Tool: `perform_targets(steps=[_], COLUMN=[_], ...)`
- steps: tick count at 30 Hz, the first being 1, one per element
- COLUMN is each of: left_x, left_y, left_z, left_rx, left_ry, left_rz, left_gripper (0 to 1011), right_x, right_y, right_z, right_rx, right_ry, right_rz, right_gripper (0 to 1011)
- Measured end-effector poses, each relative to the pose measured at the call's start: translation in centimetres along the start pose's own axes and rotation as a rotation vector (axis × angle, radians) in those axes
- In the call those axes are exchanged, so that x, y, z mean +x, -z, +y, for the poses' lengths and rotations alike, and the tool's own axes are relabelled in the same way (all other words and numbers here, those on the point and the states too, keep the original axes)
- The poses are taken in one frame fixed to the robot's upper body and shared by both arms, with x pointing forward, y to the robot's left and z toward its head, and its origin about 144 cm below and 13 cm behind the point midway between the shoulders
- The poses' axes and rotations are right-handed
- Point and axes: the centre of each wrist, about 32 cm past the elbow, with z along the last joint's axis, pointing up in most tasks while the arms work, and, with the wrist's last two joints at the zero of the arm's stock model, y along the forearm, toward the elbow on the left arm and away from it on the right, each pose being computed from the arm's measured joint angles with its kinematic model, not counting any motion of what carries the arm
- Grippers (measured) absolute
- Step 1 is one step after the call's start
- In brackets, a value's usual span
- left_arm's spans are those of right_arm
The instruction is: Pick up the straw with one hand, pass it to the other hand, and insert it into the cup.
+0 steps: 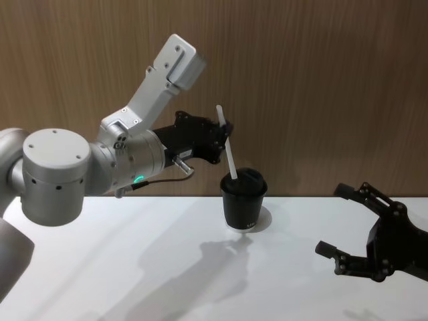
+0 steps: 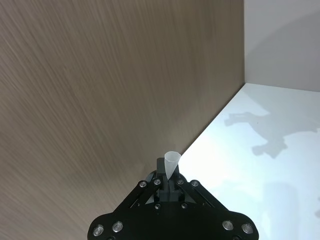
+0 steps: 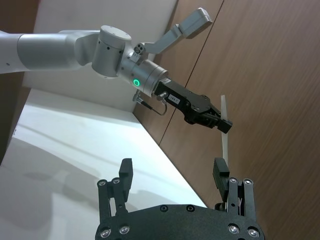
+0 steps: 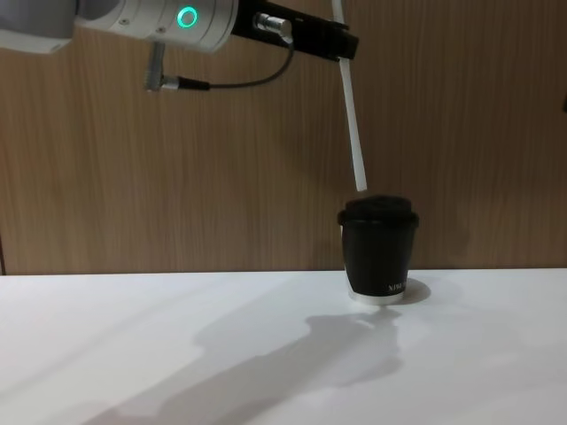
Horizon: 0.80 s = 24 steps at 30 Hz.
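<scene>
Above the black cup [image 1: 244, 200] on the white bench [image 1: 134, 267], the straw [image 1: 227, 148] hangs tilted, its lower tip at the lid — pinched near its top by the left pincer [image 1: 224, 130]. Best lowered slowly along its own slant. Right pincer [image 1: 351, 231] rests wide, well apart.

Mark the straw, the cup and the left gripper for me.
straw [image 1: 230, 160]: head view, mid shaft above the lid.
cup [image 4: 379, 257]: chest view, black side wall.
left gripper [image 1: 224, 134]: head view, fingertips shut on the straw.
</scene>
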Motion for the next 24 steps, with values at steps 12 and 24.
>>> perform_targets(steps=[12,24], left_x=[0.04,0.21], left_y=[0.32,0.85], left_z=[-0.61,-1.05], left_rx=[0.007,0.017], left_ry=[-0.003,-0.013], left_rz=[-0.006,-0.004], left_gripper=[10,10], right_x=[0.00,0.00], right_y=[0.00,0.00], right_z=[0.00,0.00], right_rx=[0.000,0.000], right_ry=[0.000,0.000], right_rz=[0.000,0.000], right_gripper=[1001,1001])
